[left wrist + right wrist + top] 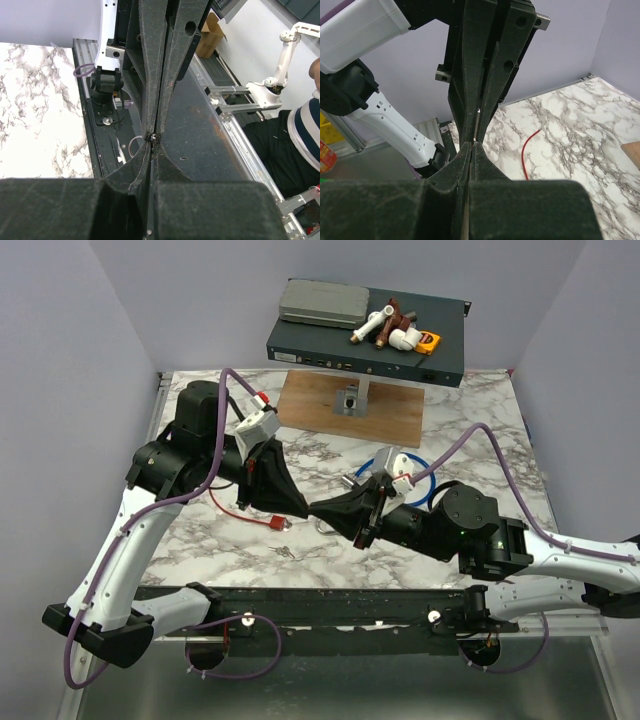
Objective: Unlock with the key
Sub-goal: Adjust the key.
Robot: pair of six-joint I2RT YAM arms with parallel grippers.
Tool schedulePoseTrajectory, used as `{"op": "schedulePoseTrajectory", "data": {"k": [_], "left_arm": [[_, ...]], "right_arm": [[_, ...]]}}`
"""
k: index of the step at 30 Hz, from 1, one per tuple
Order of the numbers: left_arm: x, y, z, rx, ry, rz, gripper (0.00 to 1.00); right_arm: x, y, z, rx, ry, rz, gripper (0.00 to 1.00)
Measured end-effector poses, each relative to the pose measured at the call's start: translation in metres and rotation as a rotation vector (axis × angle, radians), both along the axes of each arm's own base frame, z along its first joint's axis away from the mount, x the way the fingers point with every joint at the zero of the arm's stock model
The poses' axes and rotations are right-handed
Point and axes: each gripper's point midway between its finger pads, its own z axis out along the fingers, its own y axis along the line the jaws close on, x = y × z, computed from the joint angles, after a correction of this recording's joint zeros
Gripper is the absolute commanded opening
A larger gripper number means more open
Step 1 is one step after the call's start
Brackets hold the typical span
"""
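My left gripper (pixel 309 510) and right gripper (pixel 318 513) meet tip to tip above the middle of the marble table (pixel 480 410). Both are shut. A thin metal key (pixel 153 136) is pinched where the tips touch, and its ring (pixel 133 146) hangs just below. In the right wrist view the key (pixel 478 114) shows as a bright sliver between the left fingers (pixel 467 75) and runs down to my own shut tips (pixel 472 144). A metal stand rests on a wooden board (pixel 400 418) at the back, well away from both grippers.
A red cable (pixel 245 512) lies on the marble under the left arm. A blue cable loop (pixel 380 455) sits behind the right wrist. At the back, a dark rack unit (pixel 440 340) carries a grey case (pixel 320 302) and small parts.
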Motion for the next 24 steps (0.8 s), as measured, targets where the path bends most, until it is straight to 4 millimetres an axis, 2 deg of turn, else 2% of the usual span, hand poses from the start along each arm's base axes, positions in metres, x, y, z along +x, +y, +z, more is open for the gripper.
{"op": "schedulePoseTrajectory", "data": {"k": [2,4,7,10,14,18,24], "left_arm": [[0.000,0.000,0.000,0.002,0.000,0.004,0.22],[0.002,-0.001,0.000,0.007,0.002,0.012,0.41],[0.006,-0.002,-0.003,0.024,0.003,0.041,0.51],[0.011,-0.004,-0.006,0.038,-0.003,0.070,0.66],[0.016,-0.004,-0.013,0.061,-0.023,0.105,0.69],[0.021,-0.002,-0.015,0.091,-0.077,0.143,0.72],[0.025,0.001,0.000,0.101,-0.202,0.160,0.59]], "right_arm": [[0.000,0.000,0.000,0.003,0.004,0.000,0.01],[0.001,-0.002,0.000,-0.002,0.009,-0.002,0.01],[0.003,-0.004,-0.003,-0.024,0.026,-0.010,0.01],[0.002,-0.008,-0.002,-0.053,0.044,-0.009,0.01],[0.001,-0.011,-0.001,-0.089,0.063,-0.008,0.01],[0.000,-0.008,-0.013,-0.173,0.076,-0.004,0.01],[-0.002,0.003,-0.047,-0.328,0.100,0.017,0.01]]}}
